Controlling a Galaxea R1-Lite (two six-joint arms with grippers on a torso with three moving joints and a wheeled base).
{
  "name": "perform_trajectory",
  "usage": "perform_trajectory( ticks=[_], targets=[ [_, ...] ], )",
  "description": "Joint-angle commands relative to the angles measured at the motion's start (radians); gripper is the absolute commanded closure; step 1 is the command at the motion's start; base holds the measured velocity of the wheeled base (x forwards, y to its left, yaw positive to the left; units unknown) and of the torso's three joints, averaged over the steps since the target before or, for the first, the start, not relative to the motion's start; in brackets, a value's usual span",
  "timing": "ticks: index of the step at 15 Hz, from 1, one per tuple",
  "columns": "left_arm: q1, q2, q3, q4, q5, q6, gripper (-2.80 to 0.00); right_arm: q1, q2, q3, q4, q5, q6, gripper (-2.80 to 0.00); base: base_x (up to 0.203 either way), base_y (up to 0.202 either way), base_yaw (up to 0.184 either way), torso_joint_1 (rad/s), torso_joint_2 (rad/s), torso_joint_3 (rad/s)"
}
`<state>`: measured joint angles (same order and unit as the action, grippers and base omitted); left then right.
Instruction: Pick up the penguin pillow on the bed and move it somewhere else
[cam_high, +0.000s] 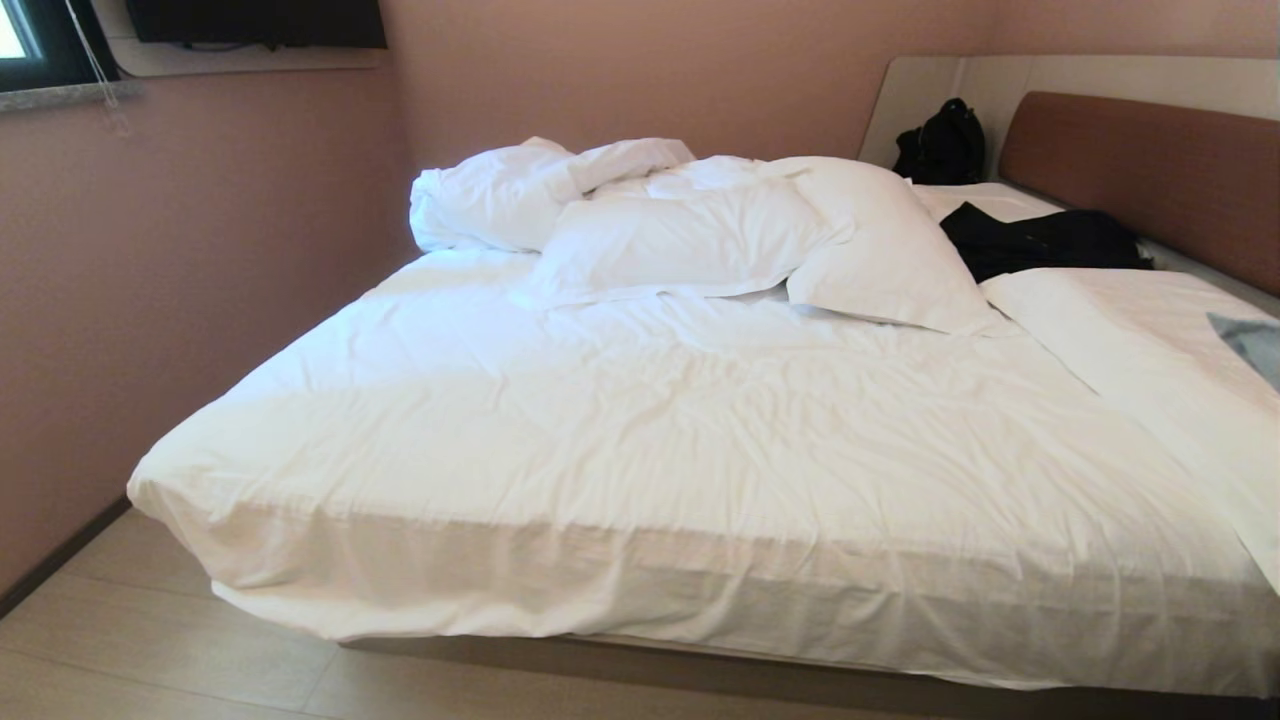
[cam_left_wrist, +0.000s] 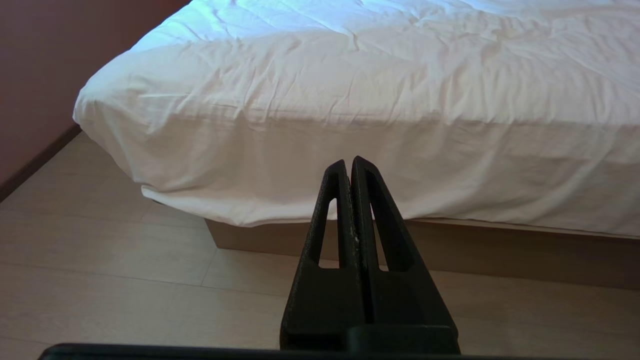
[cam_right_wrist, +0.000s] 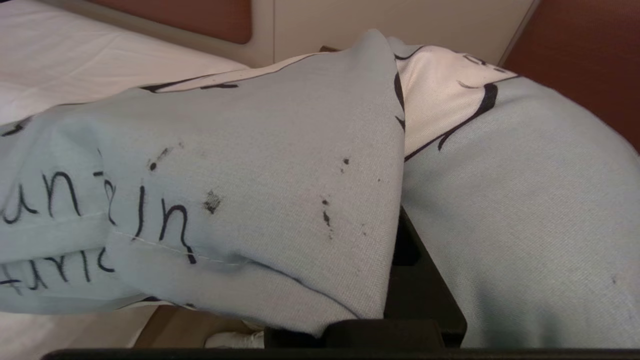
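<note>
The penguin pillow (cam_right_wrist: 280, 165) is light blue with dark handwritten lettering. It fills the right wrist view, folded and draped over my right gripper (cam_right_wrist: 407, 235), which is shut on its cloth; the fingertips are buried in the fold. In the head view only a blue corner of the penguin pillow (cam_high: 1250, 345) shows, at the right edge over the bed (cam_high: 640, 420). The right arm itself is outside that view. My left gripper (cam_left_wrist: 348, 162) is shut and empty, parked low and pointing at the hanging sheet on the bed's (cam_left_wrist: 400, 100) near side.
Two plain white pillows (cam_high: 680, 240) (cam_high: 880, 250) and a bunched duvet (cam_high: 500, 190) lie at the far side. Black clothing (cam_high: 1040, 240) and a black bag (cam_high: 940, 140) sit near the brown headboard (cam_high: 1150, 170). A pink wall (cam_high: 200, 250) runs along the left.
</note>
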<state>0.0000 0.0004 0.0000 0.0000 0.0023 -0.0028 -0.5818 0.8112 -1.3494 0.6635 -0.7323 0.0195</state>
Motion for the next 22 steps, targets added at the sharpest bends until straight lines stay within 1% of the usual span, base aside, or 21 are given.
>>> perform_trajectory(
  ticks=[1, 3, 5, 7, 10, 11, 13, 15, 17, 19, 20, 22],
  targets=[
    [0.000, 0.000, 0.002, 0.000, -0.001, 0.000, 0.00, -0.004, 0.125, -0.035, -0.056, -0.043, 0.000, 0.00, 0.000, 0.000, 0.000, 0.000, 0.00, 0.000],
    [0.000, 0.000, 0.002, 0.000, 0.000, 0.000, 0.00, -0.016, 0.238, -0.123, -0.082, -0.053, -0.019, 0.00, 0.000, 0.000, 0.000, 0.000, 0.00, 0.000],
    [0.000, 0.000, 0.002, 0.000, -0.001, 0.000, 0.00, -0.035, 0.334, -0.229, -0.090, -0.048, -0.083, 0.00, 0.000, 0.000, 0.000, 0.000, 0.00, 0.000],
    [0.000, 0.000, 0.002, 0.000, -0.001, 0.000, 0.00, -0.079, 0.431, -0.339, -0.088, -0.006, -0.132, 0.00, 0.000, 0.000, 0.000, 0.000, 0.00, 0.000],
    [0.000, 0.000, 0.002, 0.000, -0.001, 0.000, 0.00, -0.267, 0.566, -0.465, -0.083, 0.120, -0.173, 0.00, 0.000, 0.000, 0.000, 0.000, 0.00, 0.000],
    [0.000, 0.000, 0.002, 0.000, -0.001, 0.000, 0.00, -0.337, 0.600, -0.491, -0.083, 0.189, -0.182, 0.00, 0.000, 0.000, 0.000, 0.000, 0.00, 0.000],
    [0.000, 0.000, 0.002, 0.000, -0.001, 0.000, 0.00, -0.475, 0.636, -0.517, -0.075, 0.359, -0.189, 0.00, 0.000, 0.000, 0.000, 0.000, 0.00, 0.000],
    [0.000, 0.000, 0.002, 0.000, -0.001, 0.000, 0.00, -0.630, 0.653, -0.527, -0.062, 0.569, -0.191, 0.00, 0.000, 0.000, 0.000, 0.000, 0.00, 0.000],
    [0.000, 0.000, 0.002, 0.000, -0.001, 0.000, 0.00, -0.790, 0.661, -0.530, -0.043, 0.741, -0.192, 0.00, 0.000, 0.000, 0.000, 0.000, 0.00, 0.000],
    [0.000, 0.000, 0.002, 0.000, 0.001, 0.000, 0.00, -0.945, 0.678, -0.531, -0.036, 0.882, -0.191, 0.00, 0.000, 0.000, 0.000, 0.000, 0.00, 0.000],
    [0.000, 0.000, 0.002, 0.000, -0.001, 0.000, 0.00, -1.014, 0.689, -0.531, -0.036, 0.933, -0.191, 0.00, 0.000, 0.000, 0.000, 0.000, 0.00, 0.000],
    [0.000, 0.000, 0.002, 0.000, -0.001, 0.000, 0.00, -1.149, 0.729, -0.536, -0.052, 1.001, -0.191, 0.00, 0.000, 0.000, 0.000, 0.000, 0.00, 0.000]
  ],
)
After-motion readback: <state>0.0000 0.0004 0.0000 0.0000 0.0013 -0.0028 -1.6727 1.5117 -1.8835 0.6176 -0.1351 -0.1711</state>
